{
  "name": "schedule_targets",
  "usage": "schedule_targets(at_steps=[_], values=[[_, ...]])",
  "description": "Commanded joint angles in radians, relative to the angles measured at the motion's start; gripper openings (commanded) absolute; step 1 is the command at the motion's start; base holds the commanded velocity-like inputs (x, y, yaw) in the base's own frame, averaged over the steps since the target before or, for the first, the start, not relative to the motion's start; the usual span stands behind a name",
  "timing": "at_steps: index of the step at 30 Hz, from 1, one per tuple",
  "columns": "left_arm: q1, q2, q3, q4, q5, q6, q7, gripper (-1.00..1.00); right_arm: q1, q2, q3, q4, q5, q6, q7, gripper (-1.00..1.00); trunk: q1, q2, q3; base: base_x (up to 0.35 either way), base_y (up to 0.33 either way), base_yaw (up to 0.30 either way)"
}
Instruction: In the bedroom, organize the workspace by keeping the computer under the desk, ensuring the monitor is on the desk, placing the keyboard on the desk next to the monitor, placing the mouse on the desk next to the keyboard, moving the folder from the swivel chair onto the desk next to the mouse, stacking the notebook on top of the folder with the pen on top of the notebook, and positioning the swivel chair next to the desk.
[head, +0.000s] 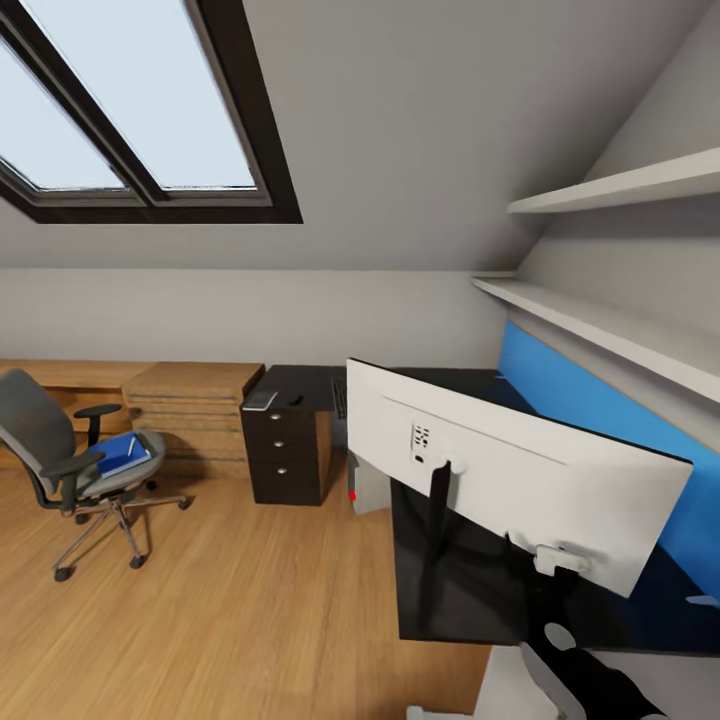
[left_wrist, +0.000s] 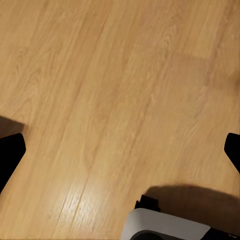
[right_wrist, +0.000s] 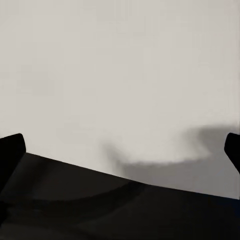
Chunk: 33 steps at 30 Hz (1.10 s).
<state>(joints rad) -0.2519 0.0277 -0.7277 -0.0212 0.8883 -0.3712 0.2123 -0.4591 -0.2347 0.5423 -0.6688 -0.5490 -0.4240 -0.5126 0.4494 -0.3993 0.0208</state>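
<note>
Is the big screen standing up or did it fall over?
Standing up. The monitor is upright on the black desk, its white back facing the camera and its thin black stand reaching down to the desktop.

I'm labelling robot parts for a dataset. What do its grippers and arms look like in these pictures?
In each wrist view the fingers show as plain black wedge-shaped tips at both side edges: left fingers, right fingers. No cables or markings are visible on them. In the head view, a glossy black arm segment with a pale grey rounded part shows at the lower right. Little else of the arms can be made out.
</note>
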Motion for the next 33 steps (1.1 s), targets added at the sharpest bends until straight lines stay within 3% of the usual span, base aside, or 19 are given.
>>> schedule_targets(at_steps=[1,14,33], values=[[0.0,0.0,-0.008,-0.002,0.003,0.0,0.007,1.0,-0.001,-0.001,0.008,0.0,-0.009,-0.005,-0.006,1.0,0.001,-0.001,0.0,0.141,0.0,0.0],[0.0,0.0,-0.009,-0.002,0.003,0.0,0.007,1.0,-0.001,-0.001,0.008,-0.002,-0.009,-0.006,-0.006,1.0,0.001,-0.001,0.0,0.081,-0.002,0.0],[0.0,0.0,-0.01,-0.002,0.003,0.0,0.007,1.0,-0.001,-0.001,0.008,-0.002,-0.009,-0.006,-0.006,1.0,0.001,-0.001,0.0,0.252,-0.102,0.0]])
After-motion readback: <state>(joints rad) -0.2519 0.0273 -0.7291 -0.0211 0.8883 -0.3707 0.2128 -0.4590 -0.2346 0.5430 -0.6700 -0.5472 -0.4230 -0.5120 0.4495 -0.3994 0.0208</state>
